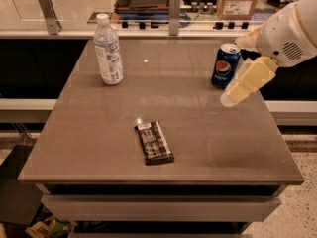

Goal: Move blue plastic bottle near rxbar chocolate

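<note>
The grey table (94, 133) carried all three items. The white robot arm (290, 29) entered from the right edge, with the gripper (235, 93) suspended above the table's right side, just in front of the Pepsi can (225, 66). The gripper was open. The blue plastic bottle (108, 51) stood upright at the far left, well apart from the gripper. The rxbar chocolate (154, 142) lay flat near the front centre, well apart from the bottle.
</note>
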Available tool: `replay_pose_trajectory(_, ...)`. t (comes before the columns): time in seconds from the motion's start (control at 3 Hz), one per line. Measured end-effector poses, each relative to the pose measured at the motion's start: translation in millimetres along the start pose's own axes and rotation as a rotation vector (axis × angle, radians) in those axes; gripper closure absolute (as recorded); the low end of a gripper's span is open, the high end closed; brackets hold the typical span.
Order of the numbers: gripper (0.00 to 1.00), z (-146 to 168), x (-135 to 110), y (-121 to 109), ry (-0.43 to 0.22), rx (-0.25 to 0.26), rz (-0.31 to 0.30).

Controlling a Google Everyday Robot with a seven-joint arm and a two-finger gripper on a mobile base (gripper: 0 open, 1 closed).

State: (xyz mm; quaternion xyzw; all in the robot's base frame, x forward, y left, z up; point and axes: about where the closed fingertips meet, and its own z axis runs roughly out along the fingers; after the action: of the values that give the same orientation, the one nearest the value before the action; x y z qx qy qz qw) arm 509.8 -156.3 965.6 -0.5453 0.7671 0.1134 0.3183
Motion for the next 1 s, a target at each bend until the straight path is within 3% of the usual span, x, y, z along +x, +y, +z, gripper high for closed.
replay_pose_trajectory(0.33, 0.00, 23.9, -20.6, -12.1, -0.106, -0.012, 0.032)
replay_pose_trajectory(0.67, 0.00, 43.5, -65.9, -27.8, -0.146, -0.030, 0.120)
replay_pose_trajectory(1.0, 0.00, 45.0, -67.4, -27.0, -0.152, -0.031, 0.123)
